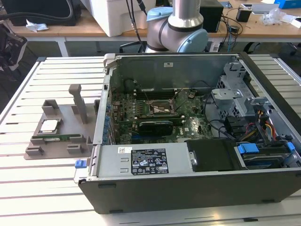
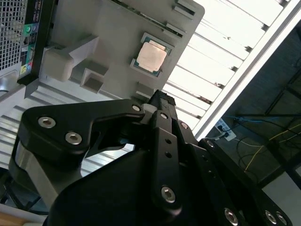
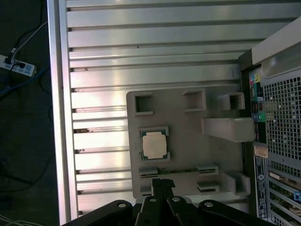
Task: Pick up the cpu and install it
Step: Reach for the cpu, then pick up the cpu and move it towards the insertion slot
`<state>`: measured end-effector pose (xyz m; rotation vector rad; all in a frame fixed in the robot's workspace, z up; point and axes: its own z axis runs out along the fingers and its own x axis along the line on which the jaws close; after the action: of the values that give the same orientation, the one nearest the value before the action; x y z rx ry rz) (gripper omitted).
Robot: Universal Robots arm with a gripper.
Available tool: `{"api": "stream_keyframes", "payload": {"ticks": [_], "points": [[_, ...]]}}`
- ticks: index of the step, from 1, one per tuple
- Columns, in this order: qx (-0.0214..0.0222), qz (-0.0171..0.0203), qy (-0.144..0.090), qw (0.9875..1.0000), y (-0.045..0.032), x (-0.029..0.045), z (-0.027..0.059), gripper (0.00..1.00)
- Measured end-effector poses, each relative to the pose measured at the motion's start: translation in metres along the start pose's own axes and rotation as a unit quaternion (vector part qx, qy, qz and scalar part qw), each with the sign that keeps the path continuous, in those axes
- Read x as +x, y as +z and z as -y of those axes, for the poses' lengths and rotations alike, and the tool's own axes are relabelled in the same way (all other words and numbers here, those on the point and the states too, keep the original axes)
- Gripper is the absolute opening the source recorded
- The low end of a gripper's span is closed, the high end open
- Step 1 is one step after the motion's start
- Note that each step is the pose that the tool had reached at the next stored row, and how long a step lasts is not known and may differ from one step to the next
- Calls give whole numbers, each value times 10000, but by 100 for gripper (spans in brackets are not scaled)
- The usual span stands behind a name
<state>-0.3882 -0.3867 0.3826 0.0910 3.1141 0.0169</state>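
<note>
The cpu [image 1: 49,126] lies flat in a square recess of the grey parts tray [image 1: 60,147], silver lid up, on the slatted metal table [image 1: 28,188] to the exterior view's left of the open computer case [image 1: 188,188]. Being square, it has no long axis. Its edges run parallel to the recess walls and to the tray's sides. In both wrist views the lid [image 2: 151,59] [image 3: 154,144] reads as a pale, slightly coppery plate with a thin darker rim around it. I cannot tell which corner carries any orientation mark.

Just beside the cpu, along the tray's edge, a green memory stick [image 1: 54,139] sits in its slot. In the first wrist view I see it edge-on as a thin strip [image 3: 181,170], and my own fingertips end just short of it. My gripper's black body hides part of that end of the tray in the first wrist view only, and the case wall is cut off at the picture's edge. Inside the case, on the motherboard [image 1: 188,127], the processor socket [image 1: 159,109] stands with its metal frame, though its detail is hard to make out.

My gripper [image 3: 162,182] has its two fingers [image 2: 159,100] pressed together with nothing between them. It hangs high, well away from the tray, apart from the cpu and not touching it.
</note>
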Motion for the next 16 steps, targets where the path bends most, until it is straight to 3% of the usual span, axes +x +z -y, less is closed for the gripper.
{"api": "stream_keyframes", "payload": {"ticks": [13, 16], "points": [[0, 0, 0, 10000, 0, 5, 0, 11], [0, 0, 0, 10000, 0, 5, 0, 29]]}}
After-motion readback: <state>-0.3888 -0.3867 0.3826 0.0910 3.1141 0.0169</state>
